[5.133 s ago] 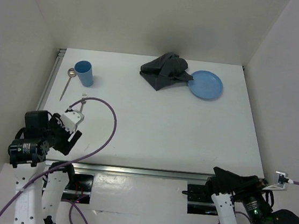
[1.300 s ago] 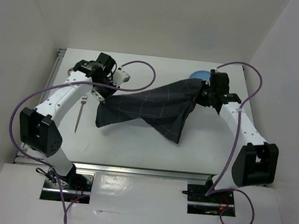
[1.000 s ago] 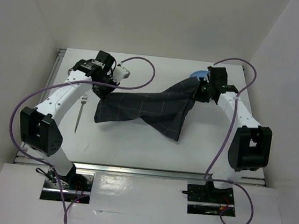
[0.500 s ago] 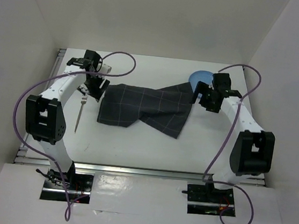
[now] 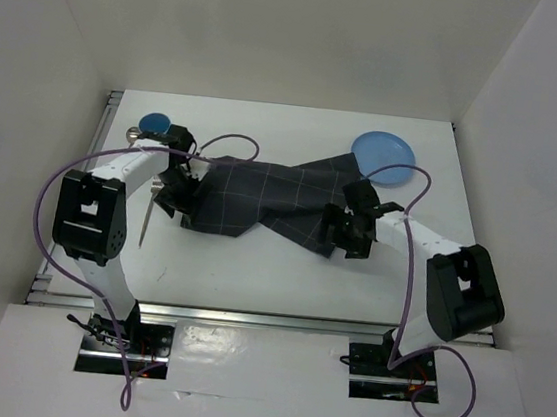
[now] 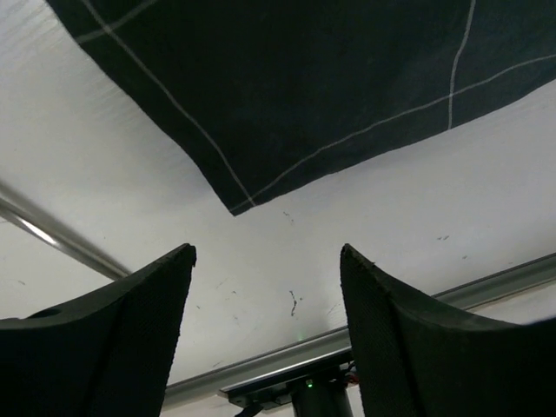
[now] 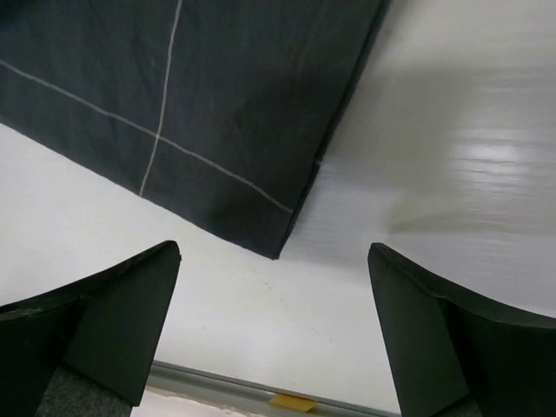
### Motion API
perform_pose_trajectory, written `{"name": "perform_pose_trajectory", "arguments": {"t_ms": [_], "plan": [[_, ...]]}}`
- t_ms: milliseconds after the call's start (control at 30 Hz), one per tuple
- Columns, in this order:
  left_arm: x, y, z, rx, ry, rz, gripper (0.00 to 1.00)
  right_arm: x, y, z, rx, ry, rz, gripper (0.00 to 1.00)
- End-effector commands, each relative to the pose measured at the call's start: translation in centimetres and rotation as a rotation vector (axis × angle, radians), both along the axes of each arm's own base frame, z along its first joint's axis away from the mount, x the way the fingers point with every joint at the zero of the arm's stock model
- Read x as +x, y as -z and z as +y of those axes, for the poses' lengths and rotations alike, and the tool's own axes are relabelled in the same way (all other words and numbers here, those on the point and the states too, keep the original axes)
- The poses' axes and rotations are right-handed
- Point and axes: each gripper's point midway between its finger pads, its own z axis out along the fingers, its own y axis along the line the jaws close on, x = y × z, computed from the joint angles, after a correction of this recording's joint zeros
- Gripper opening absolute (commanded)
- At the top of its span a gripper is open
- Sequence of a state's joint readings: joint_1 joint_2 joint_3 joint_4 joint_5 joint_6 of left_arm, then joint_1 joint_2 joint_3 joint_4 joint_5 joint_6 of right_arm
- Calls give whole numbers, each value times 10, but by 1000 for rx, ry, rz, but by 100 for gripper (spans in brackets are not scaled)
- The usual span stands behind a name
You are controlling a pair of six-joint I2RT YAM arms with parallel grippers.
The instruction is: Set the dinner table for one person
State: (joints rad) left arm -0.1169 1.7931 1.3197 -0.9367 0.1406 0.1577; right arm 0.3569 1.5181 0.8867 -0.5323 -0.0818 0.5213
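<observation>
2 jaw pairs apart, empty: left gripper (image 5: 171, 196) at 9 o'clock edge of placemat (image 5: 260, 194), right gripper (image 5: 342, 238) at 4 o'clock corner; dinner table (image 5: 270, 280) beneath.

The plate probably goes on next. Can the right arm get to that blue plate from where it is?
Probably yes. The blue plate lies uncovered just beyond the right gripper, whose jaws stand open and empty; nothing stands between them.
</observation>
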Motion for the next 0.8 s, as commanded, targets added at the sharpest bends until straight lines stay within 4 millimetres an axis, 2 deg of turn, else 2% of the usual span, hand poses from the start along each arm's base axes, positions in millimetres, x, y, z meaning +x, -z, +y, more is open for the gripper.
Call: {"name": "perform_pose_trajectory", "arguments": {"t_ms": [0, 100, 200, 267, 300, 333, 400, 467, 600, 633, 700, 733, 767], "plan": [[7, 11, -5, -44, 12, 4, 73, 15, 8, 15, 31, 25, -67, 95], [5, 23, -1, -22, 23, 18, 72, 9, 25, 15, 33, 18, -36, 88], [6, 41, 3, 1, 21, 29, 72, 7, 35, 12, 7, 46, -43, 87], [8, 45, -2, -27, 23, 44, 70, 16, 30, 19, 38, 40, -81, 81], [10, 48, -4, -39, 24, 43, 65, 17, 32, 21, 49, 34, -79, 74], [12, 52, -3, -31, 15, 40, 59, 15, 38, 20, 37, 25, -64, 60], [18, 53, -2, -21, 3, 17, 55, 15, 37, 25, 52, 13, -37, 46], [19, 59, -2, -19, 12, 27, 55, 14, 34, 29, 69, 4, -27, 44], [18, 59, -8, -54, 24, 40, 50, 4, 27, 27, 87, 7, -34, 45], [14, 61, -9, -62, 24, 49, 46, 5, 24, 27, 91, 7, -44, 42], [17, 65, -9, -62, 24, 45, 33, 4, 24, 27, 94, 7, -51, 30], [16, 68, -9, -61, 24, 57, 10, 4, 24, 27, 94, 7, -51, 16], [19, 69, -7, -63, 15, 46, 0, 3, 22, 28, 99, 3, -40, 7]]}}
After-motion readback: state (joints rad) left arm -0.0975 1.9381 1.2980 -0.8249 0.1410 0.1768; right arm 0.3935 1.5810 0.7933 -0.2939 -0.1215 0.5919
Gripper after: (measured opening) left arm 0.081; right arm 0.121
